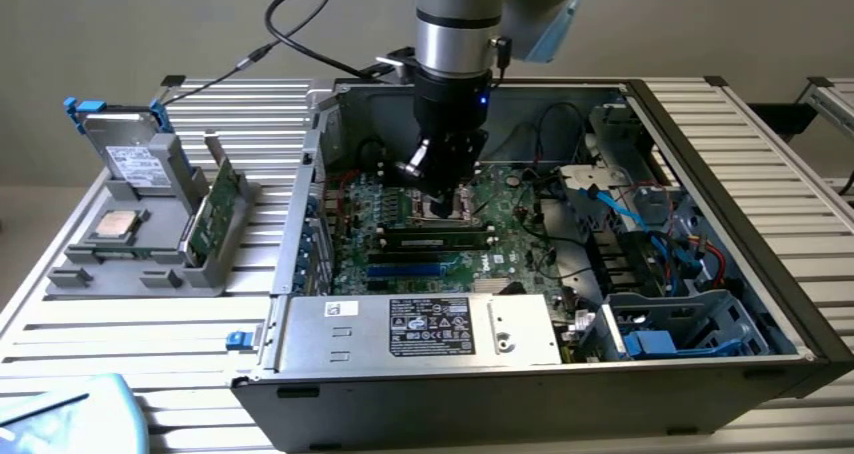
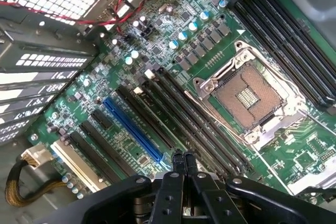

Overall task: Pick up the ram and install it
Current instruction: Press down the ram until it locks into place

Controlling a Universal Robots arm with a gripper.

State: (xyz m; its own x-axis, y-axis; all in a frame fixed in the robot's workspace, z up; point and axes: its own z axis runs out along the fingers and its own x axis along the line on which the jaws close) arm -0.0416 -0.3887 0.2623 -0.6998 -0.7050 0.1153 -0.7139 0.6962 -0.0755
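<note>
One stick, the ram (image 1: 430,240), lies along the slots just in front of the socket (image 1: 447,206) in the exterior view. I cannot tell whether it is fully seated. Your gripper (image 1: 446,200) hangs above the socket, close behind the ram, fingers clenched together and holding nothing. In the wrist view the tips (image 2: 183,157) meet over the dark slots (image 2: 195,120). I judge this to be the seating step. Use the closed tips as a single pusher: keep them square over the ram's top edge, press straight down without tilting, and stay clear of the socket's open frame.
</note>
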